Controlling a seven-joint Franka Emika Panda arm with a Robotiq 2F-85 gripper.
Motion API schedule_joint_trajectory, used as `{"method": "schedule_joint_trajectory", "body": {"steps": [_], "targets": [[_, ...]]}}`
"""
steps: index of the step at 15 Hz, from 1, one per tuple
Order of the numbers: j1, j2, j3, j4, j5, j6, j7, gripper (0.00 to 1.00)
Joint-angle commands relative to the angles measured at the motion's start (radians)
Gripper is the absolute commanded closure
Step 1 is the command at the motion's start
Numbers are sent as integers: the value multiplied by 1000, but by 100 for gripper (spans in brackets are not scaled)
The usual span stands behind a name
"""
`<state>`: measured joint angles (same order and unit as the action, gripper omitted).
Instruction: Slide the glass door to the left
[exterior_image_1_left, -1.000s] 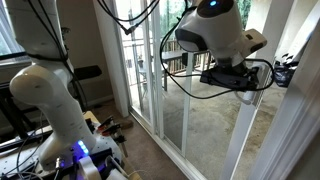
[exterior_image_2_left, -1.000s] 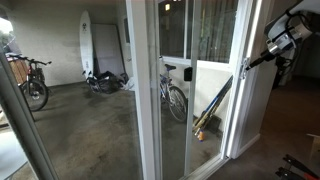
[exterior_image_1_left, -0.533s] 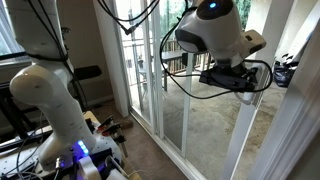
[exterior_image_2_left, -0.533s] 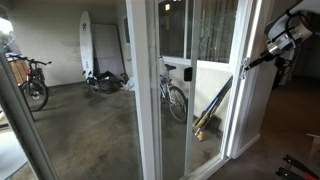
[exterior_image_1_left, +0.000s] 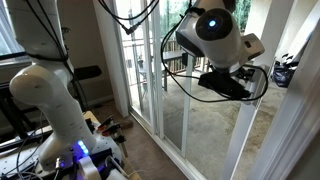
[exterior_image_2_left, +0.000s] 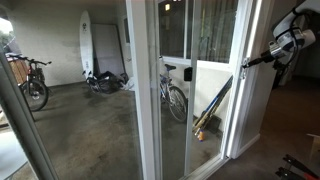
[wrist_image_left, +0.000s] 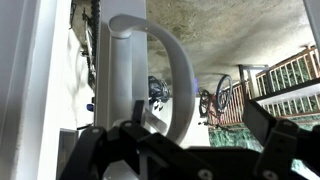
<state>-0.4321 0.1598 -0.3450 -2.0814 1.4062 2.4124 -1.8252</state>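
On my wrist view the gripper (wrist_image_left: 185, 148) sits right at the white loop handle (wrist_image_left: 180, 62) on the glass door (wrist_image_left: 125, 90); its dark fingers (wrist_image_left: 274, 140) stand apart, one on each side of the loop; I cannot tell if either touches it; in an exterior view the arm (exterior_image_2_left: 290, 40) reaches the door's upright (exterior_image_2_left: 247, 105) at the right; a bicycle (exterior_image_2_left: 176, 96) shows through the glass.
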Motion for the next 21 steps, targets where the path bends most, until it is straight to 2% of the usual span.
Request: {"method": "schedule_joint_trajectory", "body": {"steps": [1, 5, 8, 11, 17, 21], "targets": [[-20, 36, -20, 25, 48, -127, -89, 0], [-40, 89, -36, 85, 80, -233, -134, 0], [-50, 133, -41, 140, 99, -270, -118, 0], [-41, 148, -30, 145, 90, -291, -130, 0], [7, 109, 0, 94, 83, -235, -154, 0], [41, 58, 15, 26, 78, -157, -228, 0]]}}
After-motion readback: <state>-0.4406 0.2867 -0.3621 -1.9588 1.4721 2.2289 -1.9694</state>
